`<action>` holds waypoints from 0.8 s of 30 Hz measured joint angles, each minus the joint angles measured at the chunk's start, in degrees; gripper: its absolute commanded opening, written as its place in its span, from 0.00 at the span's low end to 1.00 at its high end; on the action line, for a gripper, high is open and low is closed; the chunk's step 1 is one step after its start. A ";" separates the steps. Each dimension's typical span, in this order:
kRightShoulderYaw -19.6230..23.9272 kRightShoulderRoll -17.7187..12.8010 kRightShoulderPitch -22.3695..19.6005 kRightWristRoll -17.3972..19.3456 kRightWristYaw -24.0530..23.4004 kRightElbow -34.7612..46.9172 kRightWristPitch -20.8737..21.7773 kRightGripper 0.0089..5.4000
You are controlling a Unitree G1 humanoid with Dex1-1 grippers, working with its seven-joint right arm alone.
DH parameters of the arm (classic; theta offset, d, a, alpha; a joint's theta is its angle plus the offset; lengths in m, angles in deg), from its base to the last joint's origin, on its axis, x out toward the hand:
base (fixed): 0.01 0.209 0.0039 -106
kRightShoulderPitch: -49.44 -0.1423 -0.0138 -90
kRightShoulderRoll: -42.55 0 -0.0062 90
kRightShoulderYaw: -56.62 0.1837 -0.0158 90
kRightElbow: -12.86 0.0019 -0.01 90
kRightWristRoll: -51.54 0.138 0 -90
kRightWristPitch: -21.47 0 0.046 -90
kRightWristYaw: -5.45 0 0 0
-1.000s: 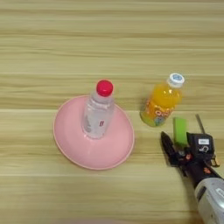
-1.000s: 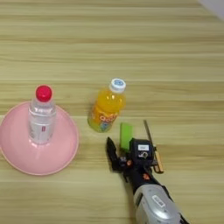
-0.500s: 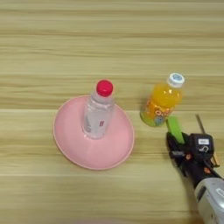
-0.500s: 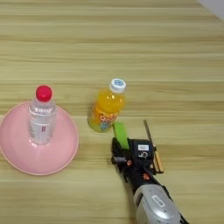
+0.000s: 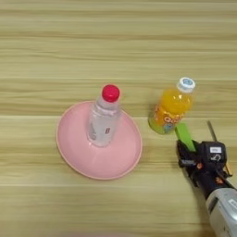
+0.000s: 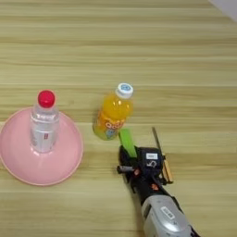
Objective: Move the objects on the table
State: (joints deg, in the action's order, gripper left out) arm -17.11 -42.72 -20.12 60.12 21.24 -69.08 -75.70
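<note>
A clear water bottle (image 5: 104,120) with a red cap stands upright on a pink plate (image 5: 115,163) at the left of the wooden table (image 5: 115,46). A small bright-green block (image 5: 183,134) lies just below and right of an orange juice bottle (image 5: 171,111). My right gripper (image 5: 187,146) comes in from the bottom right. Its black fingers are closed in on the block's near end. The far end of the block pokes out toward the juice bottle, tilted left. In the right eye view the block (image 6: 125,138) juts from the gripper (image 6: 127,151) the same way.
The juice bottle (image 6: 112,118), with a white cap, stands a finger's width beyond the green block. The pink plate (image 6: 28,172) sits well left of the gripper. A screwdriver with a thin dark shaft lies on the table by the gripper's right side.
The left finger, spread wide a second ago, has swung in against the green block. The block has tilted slightly to the left. Bottles and plate have not moved.
</note>
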 measured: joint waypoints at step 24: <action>-0.08 -0.19 10.15 -0.52 -0.28 15.72 -9.01 0.26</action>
State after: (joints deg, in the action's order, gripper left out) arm -17.19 -42.91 -9.97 59.60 20.97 -53.36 -84.71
